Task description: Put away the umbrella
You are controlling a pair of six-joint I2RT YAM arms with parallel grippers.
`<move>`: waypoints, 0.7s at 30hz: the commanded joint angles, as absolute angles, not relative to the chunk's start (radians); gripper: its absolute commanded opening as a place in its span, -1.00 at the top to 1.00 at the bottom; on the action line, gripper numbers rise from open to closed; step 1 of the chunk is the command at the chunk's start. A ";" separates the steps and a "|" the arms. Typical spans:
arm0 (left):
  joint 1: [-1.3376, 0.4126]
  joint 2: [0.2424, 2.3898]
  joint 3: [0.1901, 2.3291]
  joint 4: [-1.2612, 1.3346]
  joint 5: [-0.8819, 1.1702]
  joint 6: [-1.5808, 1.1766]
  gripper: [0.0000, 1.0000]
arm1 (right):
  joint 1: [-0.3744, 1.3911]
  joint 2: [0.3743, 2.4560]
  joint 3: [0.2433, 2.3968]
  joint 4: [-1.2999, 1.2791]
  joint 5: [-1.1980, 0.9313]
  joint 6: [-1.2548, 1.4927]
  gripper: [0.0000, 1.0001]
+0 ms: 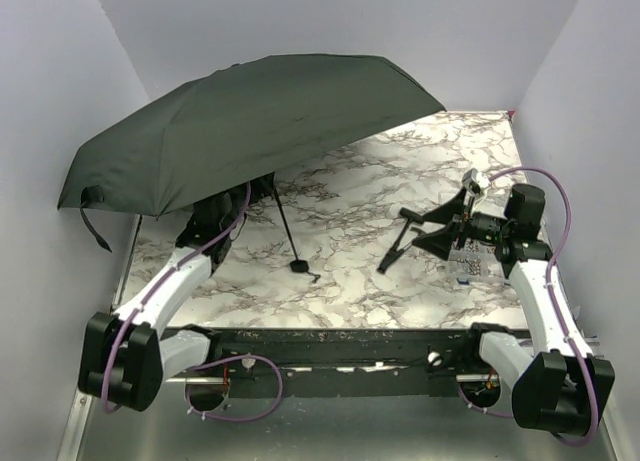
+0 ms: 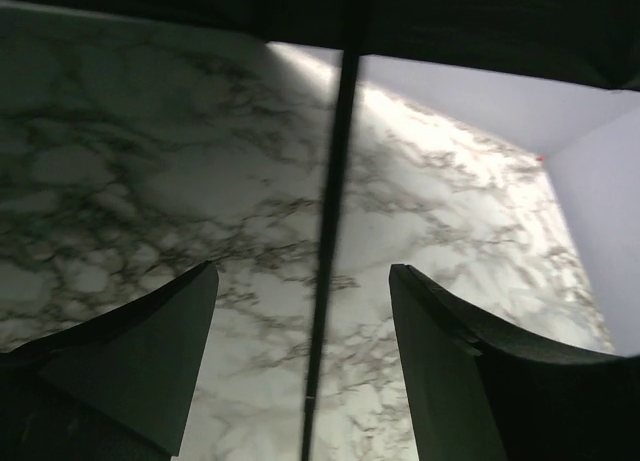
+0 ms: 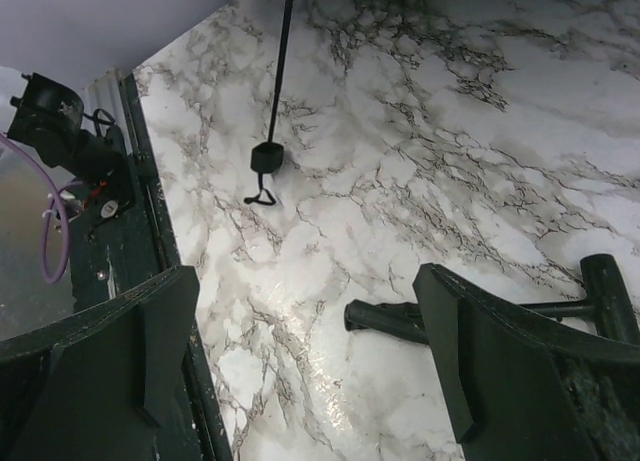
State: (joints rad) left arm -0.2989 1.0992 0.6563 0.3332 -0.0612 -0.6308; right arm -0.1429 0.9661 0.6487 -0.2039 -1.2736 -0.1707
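Note:
The umbrella (image 1: 250,116) is open, its wide black canopy tilted over the table's back left and hiding most of my left gripper. Its thin shaft (image 1: 285,221) slants down to the small knob handle (image 1: 298,265) resting on the marble. In the left wrist view my left gripper (image 2: 300,366) is open, with the shaft (image 2: 330,231) running between the fingers, touching neither, and the canopy's underside (image 2: 450,21) above. My right gripper (image 1: 432,233) is open and empty at the right. In the right wrist view (image 3: 310,351) it faces the knob (image 3: 266,157) and strap (image 3: 262,194).
A small black hammer (image 1: 396,249) lies just left of the right gripper; its handle end (image 3: 385,319) shows between the right fingers, and its black head (image 3: 610,296) lies beyond the right finger. Grey walls close in the marble table (image 1: 360,211). A black rail (image 1: 330,336) runs along the near edge.

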 commanded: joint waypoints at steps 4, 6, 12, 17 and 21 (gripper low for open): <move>-0.242 1.282 0.769 0.295 -0.002 -0.638 -0.22 | -0.135 0.965 0.672 -0.213 -1.269 -0.188 -1.00; -0.237 1.336 0.802 0.307 0.071 -0.644 -0.14 | -0.135 0.965 0.672 -0.217 -1.267 -0.190 -1.00; -0.230 1.398 0.820 0.405 0.190 -0.682 0.76 | -0.136 0.966 0.674 -0.222 -1.267 -0.196 -1.00; -0.231 1.323 0.793 0.529 0.301 -0.727 1.00 | -0.113 0.974 0.688 -0.257 -1.274 -0.247 -1.00; -0.273 1.223 0.841 0.519 0.393 -0.785 1.00 | 0.032 1.057 0.854 -0.438 -1.187 -0.359 -1.00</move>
State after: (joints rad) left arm -0.2375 1.3483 0.7956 0.4225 0.2474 -0.7097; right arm -0.0811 0.9936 0.6930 -0.2752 -1.2572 -0.2386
